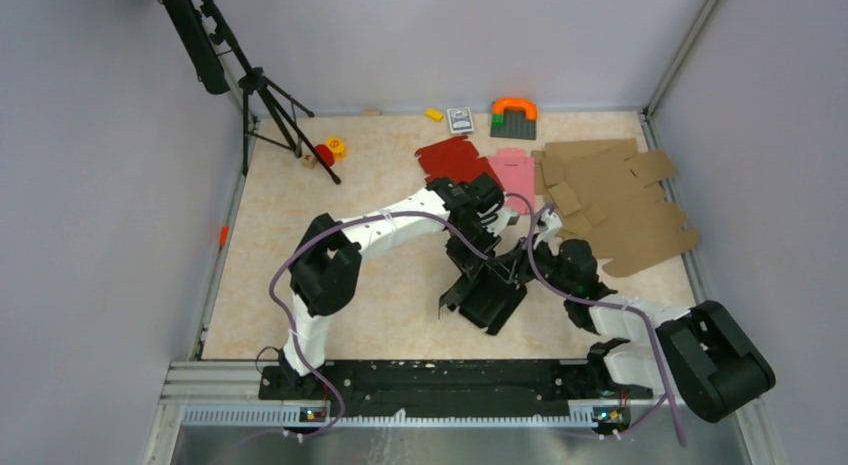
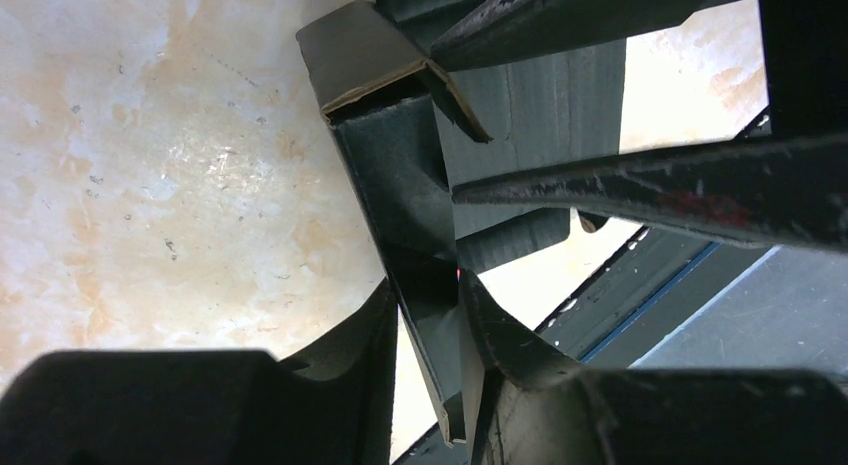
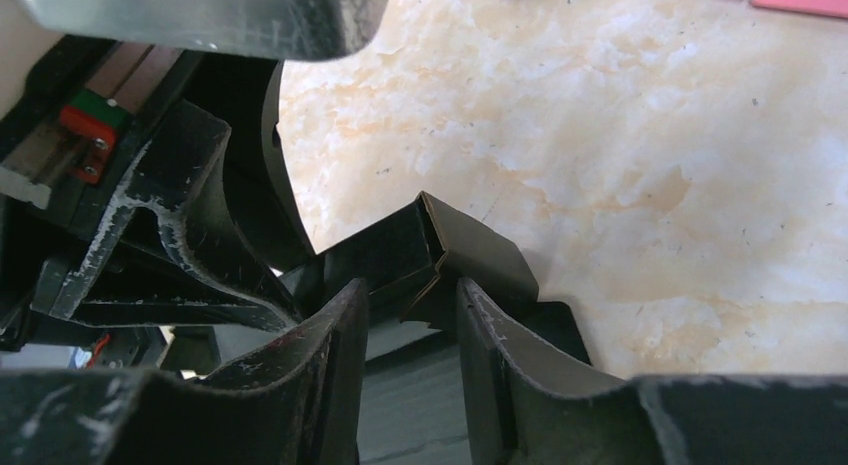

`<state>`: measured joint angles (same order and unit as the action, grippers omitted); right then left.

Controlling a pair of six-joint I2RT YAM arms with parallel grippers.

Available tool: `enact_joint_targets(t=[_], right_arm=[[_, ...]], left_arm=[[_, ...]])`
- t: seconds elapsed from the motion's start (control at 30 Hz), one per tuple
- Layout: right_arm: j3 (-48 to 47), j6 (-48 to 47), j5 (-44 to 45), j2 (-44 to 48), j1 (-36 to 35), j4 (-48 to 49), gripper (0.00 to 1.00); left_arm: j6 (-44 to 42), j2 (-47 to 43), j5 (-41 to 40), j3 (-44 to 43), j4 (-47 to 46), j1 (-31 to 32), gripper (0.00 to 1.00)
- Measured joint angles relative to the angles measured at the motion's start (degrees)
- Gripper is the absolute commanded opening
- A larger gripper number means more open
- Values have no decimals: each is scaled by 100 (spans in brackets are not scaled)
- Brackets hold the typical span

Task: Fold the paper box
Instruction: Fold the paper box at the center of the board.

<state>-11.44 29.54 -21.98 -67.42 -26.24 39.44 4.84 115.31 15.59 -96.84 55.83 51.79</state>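
Paper box point(image 1: 492, 297): black, half-folded, at the middle of the table point(image 1: 400, 320), between both arms. Left gripper point(image 2: 428, 290): narrow, fingertips pinching an upright box wall. Right gripper point(image 3: 412, 297): jaws parted, set astride a folded corner flap, not clamped on it.

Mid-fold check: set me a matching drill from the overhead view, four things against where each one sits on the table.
Things:
1. paper box
2. tripod
3. orange arch
4. brown cardboard blanks

Places:
a. far left corner
b. right side
c. centre
d. middle of the far edge

Pairs: 1-c; 2-a; 3-d; 4-b
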Motion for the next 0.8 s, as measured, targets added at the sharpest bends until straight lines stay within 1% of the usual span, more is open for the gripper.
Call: enact_joint_targets(t=[0.07, 0.37, 0.47, 0.67, 0.8], right_arm=[[122, 96, 28, -13, 0, 258, 31], [243, 553, 85, -107, 0, 824, 30], [243, 673, 114, -107, 0, 833, 28], [243, 951, 334, -111, 0, 669, 18], [284, 1237, 496, -111, 0, 713, 16]], left_arm=[[-55, 0, 24, -13, 2, 7, 33], [-179, 57, 286, -72, -79, 48, 50], [-179, 98, 282, -79, -190, 48, 51], [-173, 262, 160, -136, -382, 48, 52], [-131, 284, 118, -136, -531, 48, 54]])
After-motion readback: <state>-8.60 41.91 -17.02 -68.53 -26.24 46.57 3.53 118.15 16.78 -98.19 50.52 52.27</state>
